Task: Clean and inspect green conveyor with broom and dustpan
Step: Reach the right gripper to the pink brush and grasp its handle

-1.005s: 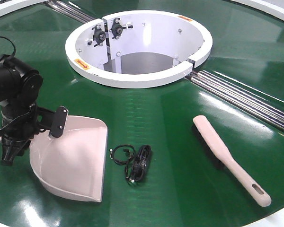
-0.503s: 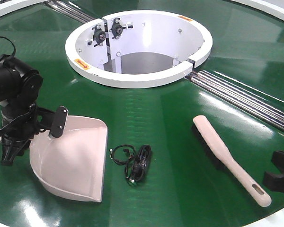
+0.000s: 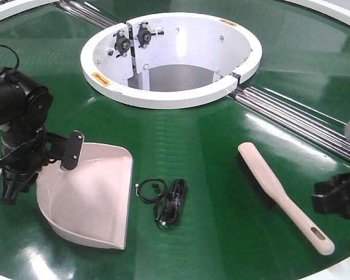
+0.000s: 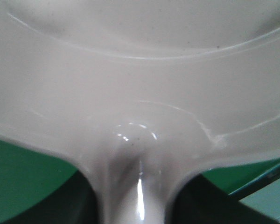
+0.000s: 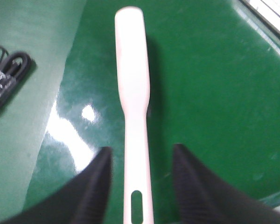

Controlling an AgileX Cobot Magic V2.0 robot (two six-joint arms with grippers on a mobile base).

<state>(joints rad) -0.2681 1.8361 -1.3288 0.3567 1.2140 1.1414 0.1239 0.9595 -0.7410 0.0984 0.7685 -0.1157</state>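
My right gripper has just swung in, jaws spread astride the handle of the broom lying on the green conveyor — ready to grasp — while my left gripper clamps the dustpan.

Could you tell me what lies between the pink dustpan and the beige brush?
A small coiled black cable lies there on the glossy green belt, per the front-facing view.

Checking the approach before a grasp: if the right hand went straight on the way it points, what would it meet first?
The broom, probably: its handle lies in line between the right hand's open fingers. Depth is unclear.
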